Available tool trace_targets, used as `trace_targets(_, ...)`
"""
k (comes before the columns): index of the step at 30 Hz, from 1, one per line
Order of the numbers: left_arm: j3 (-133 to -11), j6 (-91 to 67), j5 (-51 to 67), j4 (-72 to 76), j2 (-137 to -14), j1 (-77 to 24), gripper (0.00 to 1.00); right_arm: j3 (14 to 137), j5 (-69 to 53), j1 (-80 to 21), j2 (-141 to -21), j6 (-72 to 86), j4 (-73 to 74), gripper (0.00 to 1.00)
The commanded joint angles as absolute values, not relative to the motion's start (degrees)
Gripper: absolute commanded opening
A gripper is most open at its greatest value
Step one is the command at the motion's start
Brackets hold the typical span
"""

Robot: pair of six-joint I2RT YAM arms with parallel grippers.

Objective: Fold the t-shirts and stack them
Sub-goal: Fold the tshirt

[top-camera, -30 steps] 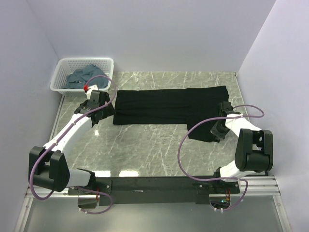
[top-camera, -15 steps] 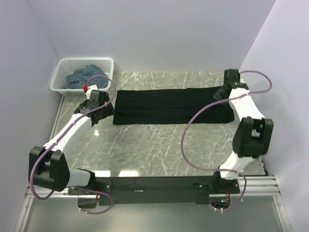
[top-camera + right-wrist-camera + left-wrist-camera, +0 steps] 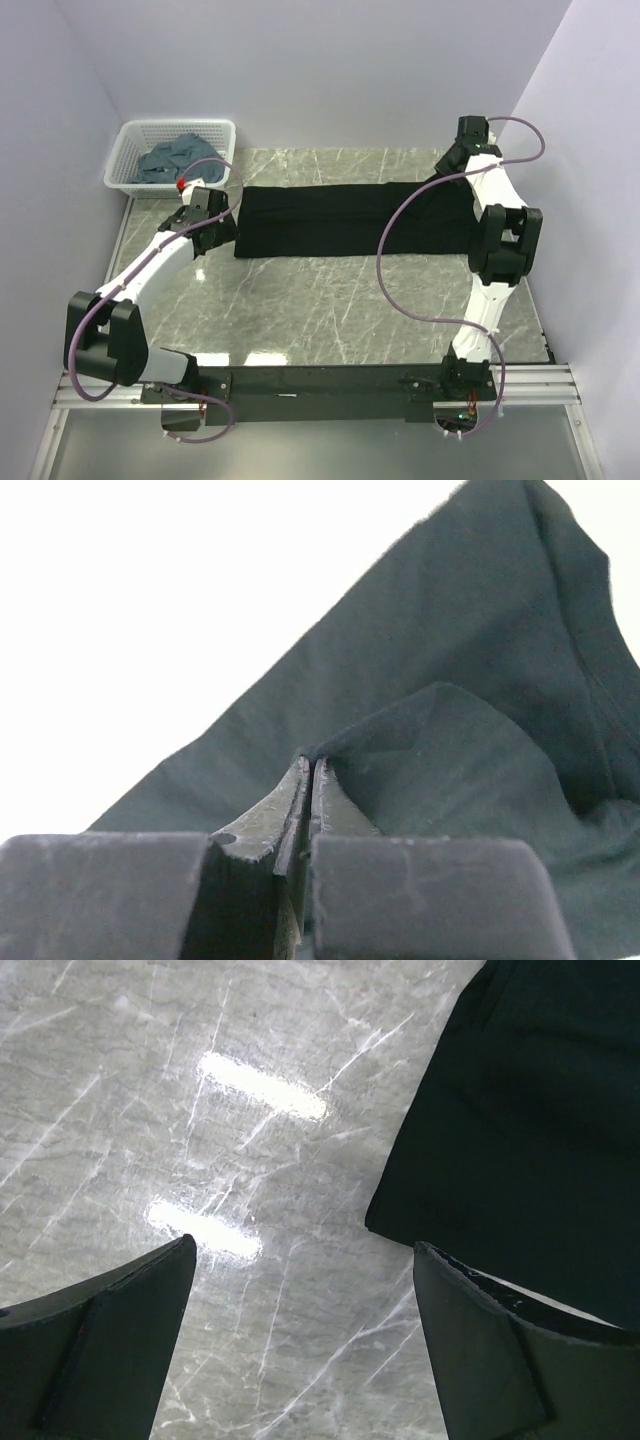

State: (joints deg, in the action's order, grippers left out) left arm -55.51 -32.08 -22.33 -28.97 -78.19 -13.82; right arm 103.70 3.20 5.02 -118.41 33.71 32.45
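- The spread t-shirt (image 3: 340,220) lies left to right across the far half of the table (image 3: 300,310)
- The basket (image 3: 122,152) sits at the far left corner — bundled t-shirts (image 3: 178,158) inside it
- The left gripper (image 3: 300,1260) is at the shirt's left end, in front of the basket
- The right gripper (image 3: 310,770) — far right — has the shirt's right end between its fingers

No writing, number, brand mark or label can be read in any view: none on the long black cloth t-shirt (image 3: 330,220), none on the white plastic lattice basket (image 3: 180,124), none on the grey marble-patterned tabletop (image 3: 300,300)
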Motion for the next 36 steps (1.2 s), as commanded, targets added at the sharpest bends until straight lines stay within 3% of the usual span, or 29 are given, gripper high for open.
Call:
trace_targets(1, -56.07, -31.03, -21.97, -28.48, -78.84, -13.62, 0.95, 107.84, 1.76, 4.66, -119.96, 31.03, 28.04, 0.00)
trace_targets(7, -56.25, -30.94, -21.36, -28.48, -80.07, -13.54, 0.95, 109.86, -1.84, 4.57, -123.39, 29.36, 26.02, 0.02)
trace_targets(13, -56.34, -31.03, -20.13, -28.65, -81.03, -13.54, 0.94, 110.48, -0.88, 5.01, -123.32, 28.40, 29.35, 0.41)
trace_targets(16, -56.34, -31.20, -19.69, -28.74, -81.56, -13.54, 0.95, 106.80, -0.09, 6.93, -119.03, 27.51, 31.28, 0.46)
trace_targets(25, -56.95, -34.89, -15.47, -29.88, -84.46, -13.62, 0.96, 77.54, -5.88, 20.81, -98.37, 32.86, 25.93, 0.47)
trace_targets(30, -57.39, -39.37, -10.82, -29.09, -88.94, -13.54, 0.96, 67.70, -11.23, 28.90, -95.80, 36.99, 21.80, 0.45)
trace_targets(36, -56.95, -43.06, -9.31, -26.99, -92.28, -13.18, 0.96, 63.55, -13.01, 31.46, -98.43, 38.41, 18.20, 0.47)
